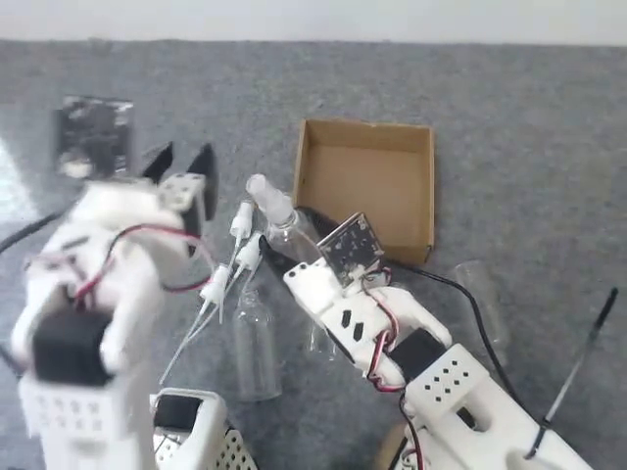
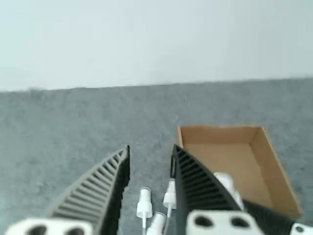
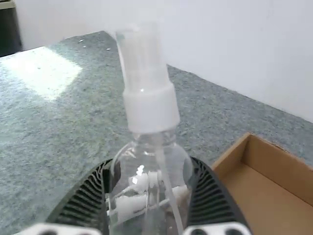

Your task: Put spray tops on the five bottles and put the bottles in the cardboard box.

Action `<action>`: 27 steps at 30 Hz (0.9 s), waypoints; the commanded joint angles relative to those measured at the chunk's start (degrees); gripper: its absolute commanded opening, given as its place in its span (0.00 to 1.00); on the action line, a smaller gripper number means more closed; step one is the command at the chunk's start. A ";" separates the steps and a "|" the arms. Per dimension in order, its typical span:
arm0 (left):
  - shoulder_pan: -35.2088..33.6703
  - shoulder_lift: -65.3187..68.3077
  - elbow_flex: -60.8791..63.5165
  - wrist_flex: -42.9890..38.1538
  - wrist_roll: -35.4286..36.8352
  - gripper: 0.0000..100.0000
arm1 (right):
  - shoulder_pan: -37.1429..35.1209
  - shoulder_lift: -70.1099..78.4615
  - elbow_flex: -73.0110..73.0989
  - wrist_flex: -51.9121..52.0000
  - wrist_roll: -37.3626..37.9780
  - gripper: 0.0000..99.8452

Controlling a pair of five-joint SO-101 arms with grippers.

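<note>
While my right hand (image 3: 150, 169) gripped the capped clear plastic bottle (image 3: 148, 117), the brown cardboard box (image 1: 367, 186) lay just beside it; left hand (image 2: 150, 152) open.

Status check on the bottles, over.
Right gripper shut on spray-topped bottle, near cardboard box. Left gripper open, near loose spray tops. Box empty, nothing blocking.

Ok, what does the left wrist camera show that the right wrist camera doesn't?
Left wrist only: the left gripper, open. Right wrist only: the right gripper's hold on a clear bottle with a spray top on its neck, plus a sunlit patch. Both: the cardboard box, the carpet, the pale wall, loose spray tops, part of the right gripper, and probably that bottle's white top.
</note>
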 commanded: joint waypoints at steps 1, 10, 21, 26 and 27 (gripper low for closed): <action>-0.26 -8.88 8.40 -1.76 -0.79 0.14 | 4.53 -0.22 -8.00 5.32 -0.88 0.01; 6.07 -18.90 35.38 -12.31 -3.08 0.17 | 6.90 14.81 -31.47 15.69 -0.88 0.01; 11.43 -26.11 43.47 -13.63 -0.62 0.27 | 4.70 34.86 -52.40 26.07 -1.76 0.01; 11.43 -27.43 48.13 -18.90 -1.14 0.27 | 0.48 32.40 -54.51 34.24 -5.98 0.01; 11.34 -27.34 48.57 -19.60 -1.14 0.27 | 0.04 31.78 -54.33 34.59 -6.07 0.01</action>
